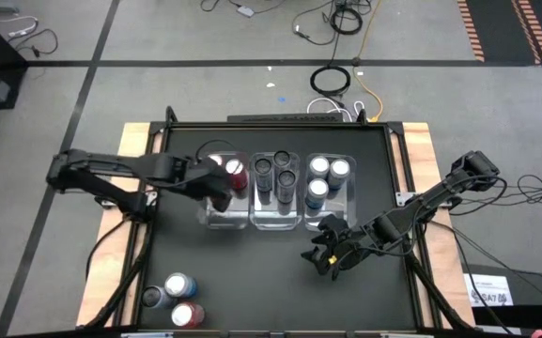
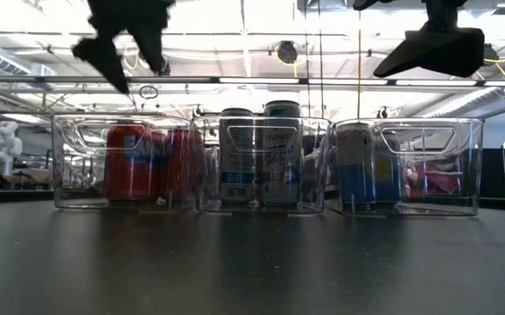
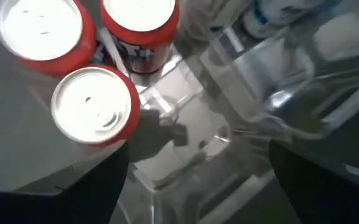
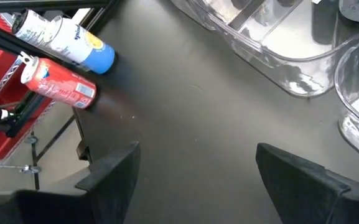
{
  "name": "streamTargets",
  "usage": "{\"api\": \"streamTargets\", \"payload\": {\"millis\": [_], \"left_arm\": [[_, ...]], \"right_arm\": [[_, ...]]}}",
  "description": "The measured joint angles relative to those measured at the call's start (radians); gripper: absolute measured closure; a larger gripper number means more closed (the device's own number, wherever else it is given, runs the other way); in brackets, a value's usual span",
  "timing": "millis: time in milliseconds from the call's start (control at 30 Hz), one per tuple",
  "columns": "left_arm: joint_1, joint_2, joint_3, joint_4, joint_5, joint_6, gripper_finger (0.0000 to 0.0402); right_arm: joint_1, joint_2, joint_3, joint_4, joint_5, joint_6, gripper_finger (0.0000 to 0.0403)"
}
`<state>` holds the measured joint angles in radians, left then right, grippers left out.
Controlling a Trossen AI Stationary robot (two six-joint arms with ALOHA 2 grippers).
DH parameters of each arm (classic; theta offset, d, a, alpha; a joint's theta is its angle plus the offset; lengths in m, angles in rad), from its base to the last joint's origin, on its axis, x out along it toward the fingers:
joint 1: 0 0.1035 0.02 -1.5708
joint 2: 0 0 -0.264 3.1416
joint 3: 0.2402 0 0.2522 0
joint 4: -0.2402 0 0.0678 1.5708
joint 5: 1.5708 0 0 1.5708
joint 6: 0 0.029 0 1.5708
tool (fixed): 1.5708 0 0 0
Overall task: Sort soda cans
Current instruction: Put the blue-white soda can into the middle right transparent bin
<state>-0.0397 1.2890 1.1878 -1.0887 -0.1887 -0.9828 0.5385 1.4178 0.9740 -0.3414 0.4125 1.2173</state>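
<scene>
Three clear bins stand side by side mid-table. The left bin [image 1: 216,218] holds three upright red cans [image 3: 95,102], the middle bin dark cans [image 1: 285,178], the right bin silver-blue cans [image 1: 319,167]. Three loose cans stand at the table's near-left corner: silver-blue [image 1: 178,284], dark [image 1: 153,298] and red [image 1: 188,314]. My left gripper [image 1: 219,194] hovers open and empty above the left bin, over the bare floor [image 3: 185,134] beside the red cans. My right gripper [image 1: 322,253] hangs open and empty over the bare table, near side of the right bin.
The table [image 1: 252,282] has raised rails along its edges. Bare dark surface lies between the bins and the near edge, right of the loose cans. Cables lie on the floor beyond the far edge. In the right wrist view, the loose silver-blue can [image 4: 64,40] and red can [image 4: 58,84] show far off.
</scene>
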Motion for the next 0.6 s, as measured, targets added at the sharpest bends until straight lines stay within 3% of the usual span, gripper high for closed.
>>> {"api": "streamTargets", "payload": {"millis": [133,300,467,600], "left_arm": [[-0.095,-0.041,0.070,-0.064,-0.047,-0.090,0.0008],[-0.309,-0.035,0.133,-0.086,-0.119,-0.244,0.0008],[-0.511,0.017,0.178,-0.251,-0.128,-0.562,0.0008],[-0.664,0.064,0.185,-0.396,-0.043,-0.830,0.0008]], "right_arm": [[0.000,0.000,0.000,0.000,0.000,-0.027,0.0092],[0.000,0.000,0.000,0.000,-0.032,-0.065,0.0092],[0.001,0.000,0.000,-0.001,-0.094,-0.108,0.0092],[0.010,0.000,0.000,-0.001,-0.130,-0.149,0.0092]]}}
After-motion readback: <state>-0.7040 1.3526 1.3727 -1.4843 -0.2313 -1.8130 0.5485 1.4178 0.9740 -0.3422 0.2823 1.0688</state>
